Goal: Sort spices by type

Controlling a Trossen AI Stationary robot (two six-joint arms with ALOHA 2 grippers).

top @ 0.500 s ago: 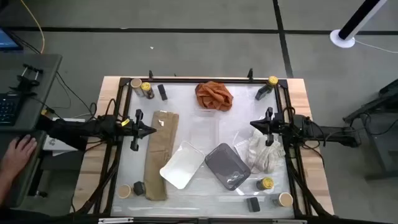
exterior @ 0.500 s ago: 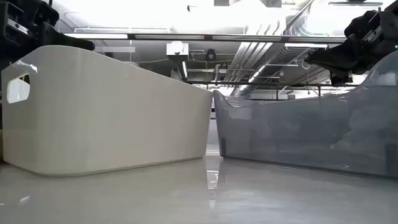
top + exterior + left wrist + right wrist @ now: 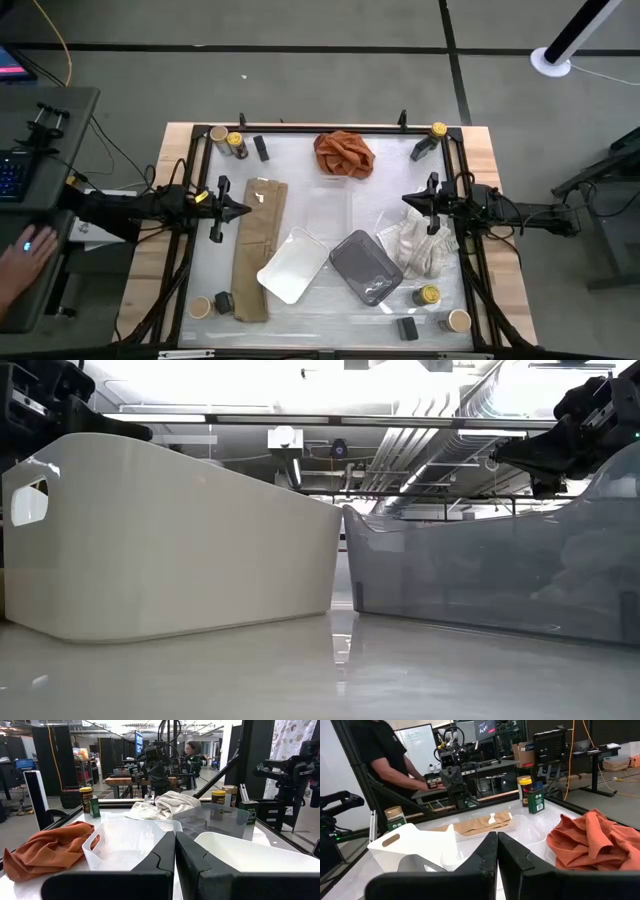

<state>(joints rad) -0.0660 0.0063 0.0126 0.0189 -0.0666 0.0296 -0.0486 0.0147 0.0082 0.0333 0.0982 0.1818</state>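
Observation:
The spices stand in four groups at the table's corners. Far left: a tan-lid jar (image 3: 218,134), a yellow-lid jar (image 3: 236,143) and a black box (image 3: 261,148). Far right: a yellow-lid jar (image 3: 438,130) and a black box (image 3: 420,150). Near left: a tan-lid jar (image 3: 200,306) and a black box (image 3: 223,301). Near right: a yellow-lid jar (image 3: 428,296), a black box (image 3: 406,327) and a tan-lid jar (image 3: 459,320). My left gripper (image 3: 245,210) is shut and empty above the table's left side. My right gripper (image 3: 405,199) is shut and empty above its right side.
A white tray (image 3: 295,265) and a grey tray (image 3: 366,267) sit near the middle, a clear tray (image 3: 325,205) behind them. An orange cloth (image 3: 343,152) lies at the far middle, a tan cloth (image 3: 258,245) on the left, a white cloth (image 3: 420,245) on the right. A person's hand (image 3: 25,255) is beside the table.
Both arms have kept still. The person's hand at the desk left of the table has shifted a little toward the near side.

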